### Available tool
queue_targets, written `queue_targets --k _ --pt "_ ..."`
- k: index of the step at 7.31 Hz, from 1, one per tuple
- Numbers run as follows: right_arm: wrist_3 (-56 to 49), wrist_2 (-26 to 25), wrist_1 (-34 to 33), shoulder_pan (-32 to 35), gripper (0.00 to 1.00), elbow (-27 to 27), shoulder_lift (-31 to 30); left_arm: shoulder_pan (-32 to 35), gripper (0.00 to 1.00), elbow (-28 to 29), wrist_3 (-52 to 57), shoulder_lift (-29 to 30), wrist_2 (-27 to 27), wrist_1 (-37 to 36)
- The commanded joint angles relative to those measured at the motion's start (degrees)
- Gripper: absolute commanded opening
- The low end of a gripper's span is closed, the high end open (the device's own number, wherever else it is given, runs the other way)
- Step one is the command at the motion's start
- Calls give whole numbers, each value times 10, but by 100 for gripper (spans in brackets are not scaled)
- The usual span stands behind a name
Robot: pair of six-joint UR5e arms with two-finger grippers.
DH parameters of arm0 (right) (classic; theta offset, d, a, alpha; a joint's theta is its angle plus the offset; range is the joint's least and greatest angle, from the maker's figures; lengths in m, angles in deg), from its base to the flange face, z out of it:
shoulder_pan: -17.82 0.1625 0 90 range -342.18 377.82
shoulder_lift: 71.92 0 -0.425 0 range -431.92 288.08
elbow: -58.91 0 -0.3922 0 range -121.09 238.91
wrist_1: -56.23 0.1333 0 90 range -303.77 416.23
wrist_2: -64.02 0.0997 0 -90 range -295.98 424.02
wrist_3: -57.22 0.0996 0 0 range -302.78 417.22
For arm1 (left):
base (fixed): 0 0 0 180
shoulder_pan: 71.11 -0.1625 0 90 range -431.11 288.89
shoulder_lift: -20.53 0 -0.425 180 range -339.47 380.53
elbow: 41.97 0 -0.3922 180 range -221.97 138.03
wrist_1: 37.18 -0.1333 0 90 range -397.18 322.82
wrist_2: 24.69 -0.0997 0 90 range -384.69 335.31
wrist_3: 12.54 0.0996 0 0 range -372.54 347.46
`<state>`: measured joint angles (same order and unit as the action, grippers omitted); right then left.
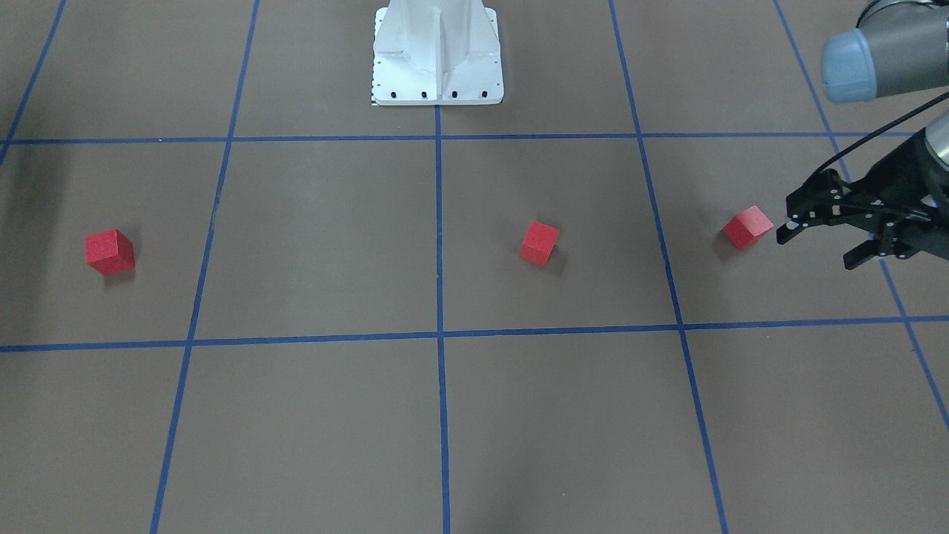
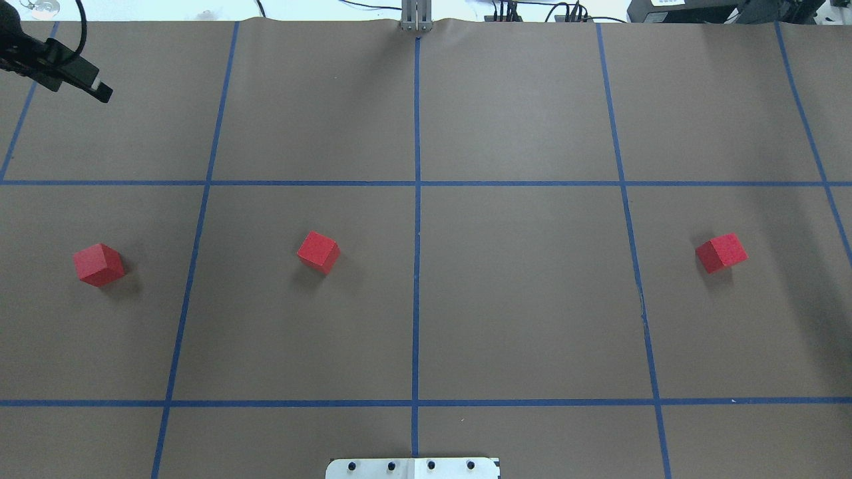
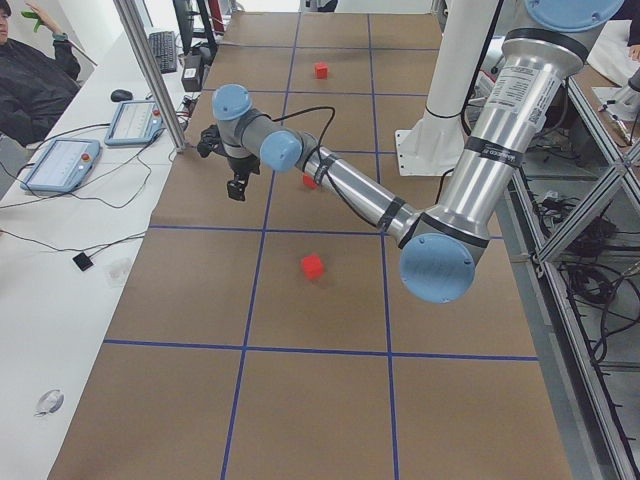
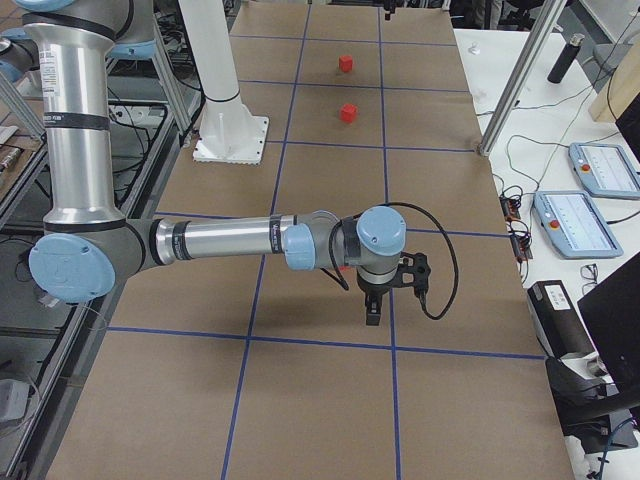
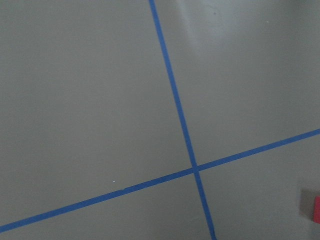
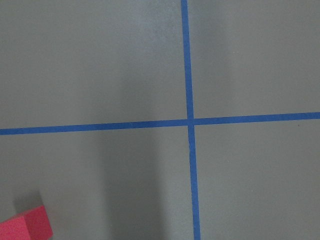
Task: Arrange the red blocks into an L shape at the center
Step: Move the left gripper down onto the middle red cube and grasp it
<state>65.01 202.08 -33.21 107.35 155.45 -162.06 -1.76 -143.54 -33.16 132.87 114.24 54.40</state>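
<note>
Here, table [image 2: 532, 299]: left claw [image 1: 815, 248], spread apart, hangs high near left-end block [image 1: 747, 226], prob. to grab it. Right claw [image 4: 372, 312]: spread apart too. Mid block [image 1: 539, 242] and right-end block [image 1: 109, 252] lie off centre crossing [image 1: 440, 335]; L unbuilt.

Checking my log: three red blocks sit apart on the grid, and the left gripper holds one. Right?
No: the left gripper is open and empty, as the exterior front-facing view shows. The three red blocks do sit apart on the grid.
</note>
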Motion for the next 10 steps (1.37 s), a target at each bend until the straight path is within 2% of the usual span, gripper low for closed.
queue_targets --k 1,2,3,5,6,7,9,10 --pt "-1 -2 -2 -7 99 0 -1 -80 98 -17 -170 41 -25 9" --pt "1 -7 -2 -16 99 0 0 -132 99 -20 -196 72 -97 7" --pt "1 -4 -1 -16 99 2 0 -197 99 -18 -198 85 -149 4" --pt "2 -2 0 -17 99 0 2 -272 99 -14 -224 94 -231 6" --pt "3 0 1 -18 99 0 2 -306 99 -12 -258 94 -252 9" --pt "3 -1 1 -18 99 0 2 -312 99 -10 -261 96 -252 9" --pt "3 -1 1 -20 99 0 2 -346 99 -1 -275 98 -304 13" --pt "3 0 1 -20 99 0 2 -347 99 4 -282 103 -305 16"
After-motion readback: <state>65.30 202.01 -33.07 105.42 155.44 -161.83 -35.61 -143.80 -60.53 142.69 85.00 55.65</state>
